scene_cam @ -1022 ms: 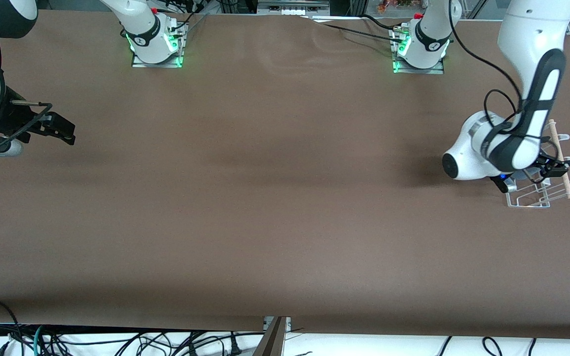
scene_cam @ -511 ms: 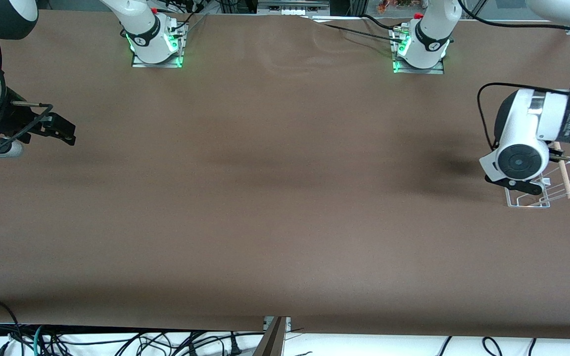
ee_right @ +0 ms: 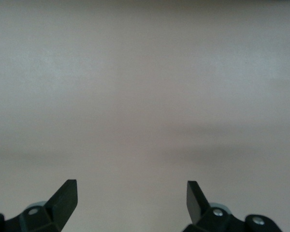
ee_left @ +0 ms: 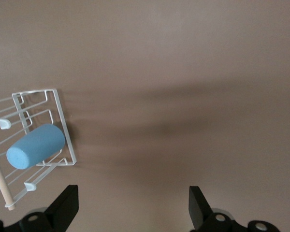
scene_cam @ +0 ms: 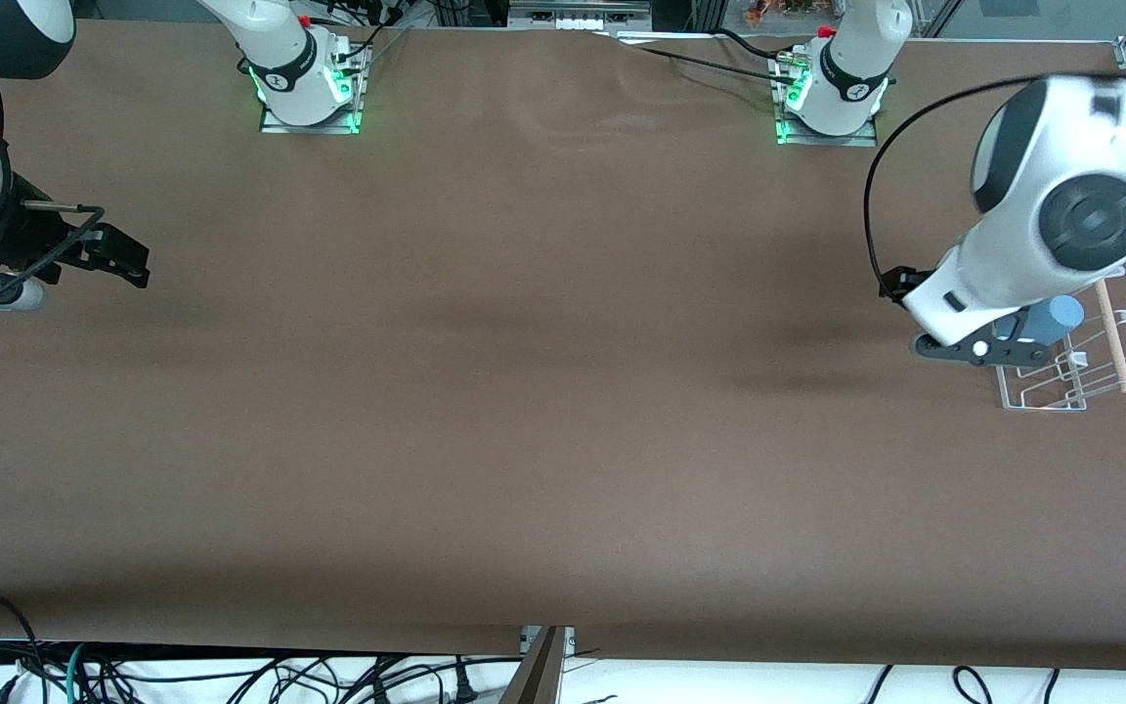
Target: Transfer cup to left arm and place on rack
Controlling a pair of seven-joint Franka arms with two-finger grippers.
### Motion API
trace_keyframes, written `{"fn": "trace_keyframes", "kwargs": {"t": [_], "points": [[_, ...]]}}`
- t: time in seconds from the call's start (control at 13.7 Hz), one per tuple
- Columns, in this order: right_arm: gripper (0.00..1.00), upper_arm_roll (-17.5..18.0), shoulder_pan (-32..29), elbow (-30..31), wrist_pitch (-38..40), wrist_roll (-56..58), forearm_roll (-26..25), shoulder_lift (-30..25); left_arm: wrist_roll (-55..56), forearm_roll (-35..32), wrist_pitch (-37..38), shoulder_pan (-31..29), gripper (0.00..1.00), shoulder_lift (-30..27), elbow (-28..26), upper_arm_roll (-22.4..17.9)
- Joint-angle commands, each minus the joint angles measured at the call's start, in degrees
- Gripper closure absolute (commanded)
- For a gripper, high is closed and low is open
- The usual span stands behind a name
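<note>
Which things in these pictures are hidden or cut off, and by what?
- Front view: the left arm's hand block covers part of the cup and the rack.
- Left wrist view: the picture edge cuts off the rack.
- Front view: the right gripper is partly hidden by cables.
- Left gripper: only its open jaws show.

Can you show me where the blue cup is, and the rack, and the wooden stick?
cup [ee_left: 36,146]: left wrist view, its side.
rack [ee_left: 62,122]: left wrist view, its wire edge.
wooden stick [scene_cam: 1111,337]: front view, its middle.

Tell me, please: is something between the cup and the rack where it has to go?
Nothing visible: the cup already lies on its side on the rack. The left gripper is open above the table, holding nothing.
</note>
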State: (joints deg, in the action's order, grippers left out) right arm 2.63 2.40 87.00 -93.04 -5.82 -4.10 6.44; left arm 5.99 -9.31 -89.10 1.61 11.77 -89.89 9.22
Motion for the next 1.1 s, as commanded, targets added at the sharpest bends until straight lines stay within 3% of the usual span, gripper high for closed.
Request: {"fn": "trace_keyframes", "kwargs": {"t": [0.0, 0.15, 0.22, 0.44, 0.51, 0.8, 1.02], "points": [[0.0, 0.62, -0.91, -1.57, 1.11, 0.9, 1.02, 0.59, -0.8, 2.46, 1.64, -0.82, 0.0, -0.26, 7.25, -0.34], [0.0, 0.62, -0.91, -1.57, 1.11, 0.9, 1.02, 0.59, -0.98, 3.94, 0.34, -0.99, 0.0, -2.52, 7.1, -0.52], [0.0, 0.62, -0.91, -1.57, 1.11, 0.9, 1.02, 0.59, -0.8, 5.35, -1.94, -0.99, 0.0, -5.67, 4.31, -0.69], [0.0, 0.62, -0.99, -1.57, 1.11, 0.99, 1.02, 0.59, -0.71, 6.06, -11.42, -0.47, 0.0, -17.62, -13.41, -1.66], [0.0, 0.62, -1.0, -1.57, 1.11, 0.99, 1.02, 0.59, -0.97, 6.32, -12.32, -0.38, 0.0, -19.05, -15.99, -2.36], [0.0, 0.62, -1.0, -1.57, 1.11, 0.99, 1.02, 0.59, -5.26, 10.02, -11.28, 1.28, 0.0, -18.8, -15.58, -7.98], [0.0, 0.62, -1.0, -1.57, 1.11, 0.9, 1.02, 0.59, -5.72, 9.23, -10.49, 1.47, 0.0, -18.8, -15.41, -8.26]]}}
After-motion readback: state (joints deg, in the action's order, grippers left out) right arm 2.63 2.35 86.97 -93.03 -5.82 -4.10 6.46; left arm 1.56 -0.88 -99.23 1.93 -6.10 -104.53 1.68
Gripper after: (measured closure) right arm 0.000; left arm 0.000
